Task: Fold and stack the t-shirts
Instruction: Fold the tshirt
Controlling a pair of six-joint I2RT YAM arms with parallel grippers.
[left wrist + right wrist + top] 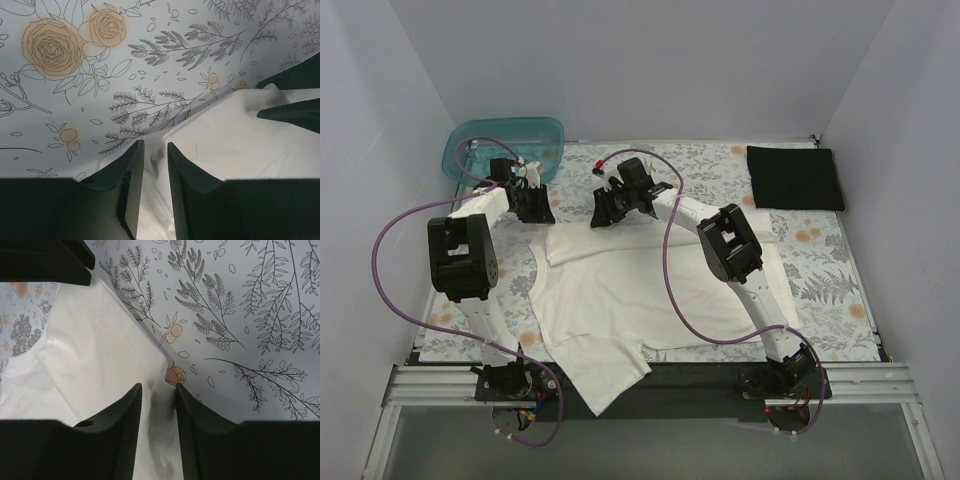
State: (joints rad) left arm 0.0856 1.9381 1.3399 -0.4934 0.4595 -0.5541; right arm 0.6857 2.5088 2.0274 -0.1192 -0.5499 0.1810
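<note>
The cream-white t-shirt (630,300) lies spread on the floral cloth, its far part folded into a band and one sleeve hanging over the near table edge. My left gripper (534,213) is at the band's far left corner, and my right gripper (604,214) is at its far edge. In the left wrist view the left gripper (155,145) is closing on bunched white fabric (240,145). In the right wrist view the right gripper (158,386) is closing on a corner of the shirt (90,340). The black t-shirt (795,178) lies folded at the back right.
A translucent teal tub (505,140) stands at the back left, just behind my left arm. The grey-and-orange floral cloth (700,165) covers the table. White walls close in on three sides. Purple cables loop from both arms.
</note>
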